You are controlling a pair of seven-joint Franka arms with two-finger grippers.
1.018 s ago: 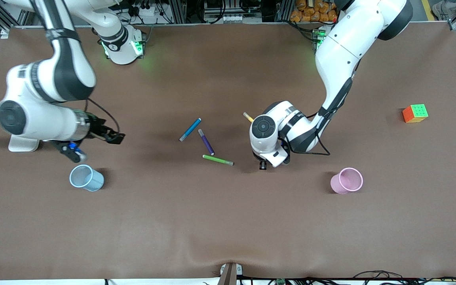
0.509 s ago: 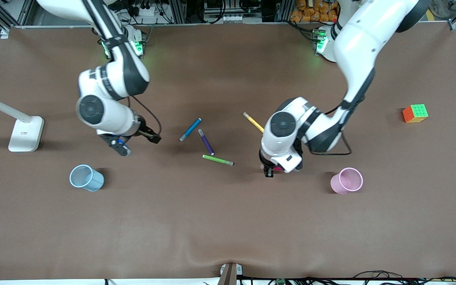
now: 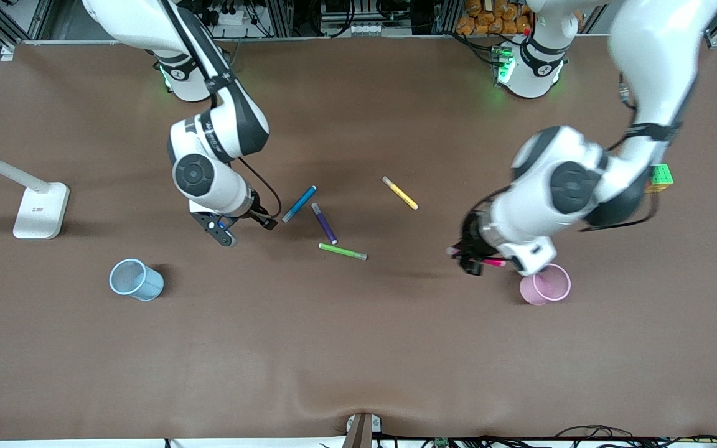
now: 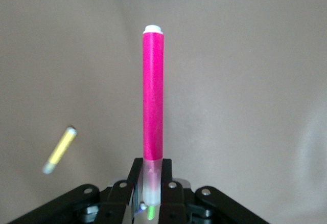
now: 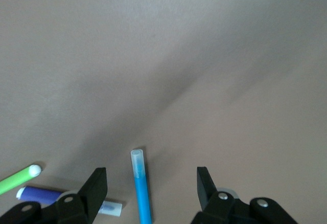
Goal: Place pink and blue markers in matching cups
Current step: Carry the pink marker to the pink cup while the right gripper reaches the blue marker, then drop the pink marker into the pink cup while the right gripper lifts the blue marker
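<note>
Pink marker (image 4: 153,101) is clamped by its end cap in left gripper (image 3: 475,260), carried level at pink cup's (image 3: 559,290) ten o'clock for dropping in. Right gripper (image 5: 148,193), jaws wide, is coming down toward blue marker (image 3: 299,203), four o'clock of which blue cup (image 3: 147,287) is not; it sits at eight o'clock.

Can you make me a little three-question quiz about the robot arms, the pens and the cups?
1. True or false: the left gripper is shut on the pink marker.
2. Which pen is the open right gripper coming down toward? A) green pen B) blue marker C) yellow pen
3. Fill in: the pink cup and the blue cup both stand ____ to the front camera than the purple pen.

Key:
1. True. It grips the pale end cap, beside the pink cup.
2. B. The blue marker lies on the table there.
3. Nearer.
</note>
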